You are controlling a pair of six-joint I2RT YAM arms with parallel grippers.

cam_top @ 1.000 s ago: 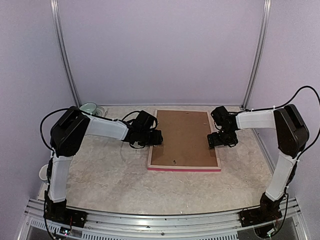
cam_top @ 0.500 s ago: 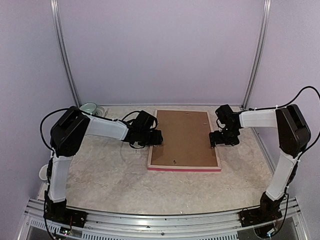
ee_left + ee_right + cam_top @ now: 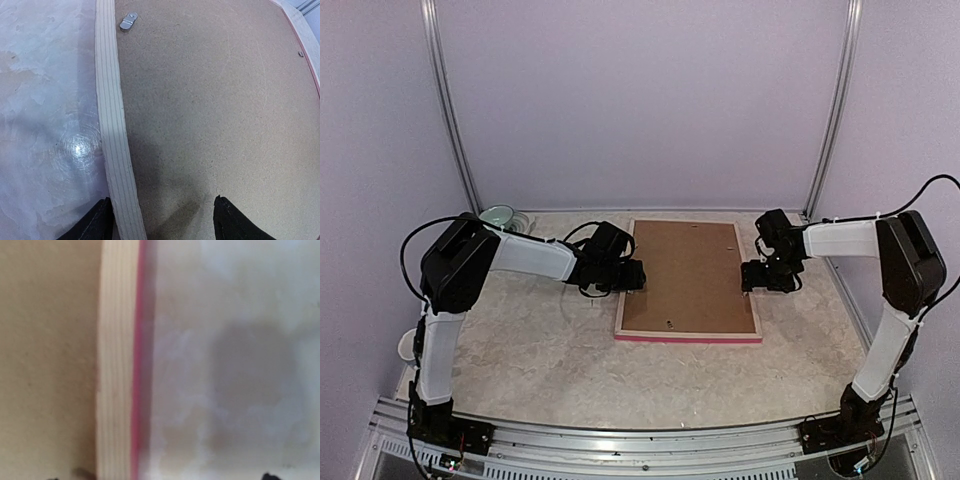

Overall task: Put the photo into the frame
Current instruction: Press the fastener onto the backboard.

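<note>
— pale wood up, pink at the edges: the frame lies face down on the table, toward the far edge and a little right of the middle, long sides running near to far.
— and what fills it?
— a brown backing board, flat inside the rails, with a small metal tab just beside the left rail.
— where are the arms?
— one on each long side. the left gripper sits at the left rail, about halfway along. its jaws are apart, straddling that rail: one finger over the table just outside the wood, the other over the board. nothing is pinched.
— the right one?
— the right gripper is at the right rail, opposite. its wrist view is blurred, but two dark tips show low down, wide apart, with the rail and its pink edge between them. so it's open too, gripping nothing.
— anything else on the surface?
— a green bowl in the far left corner, and a white cup at the left edge, half behind the left arm.
</note>
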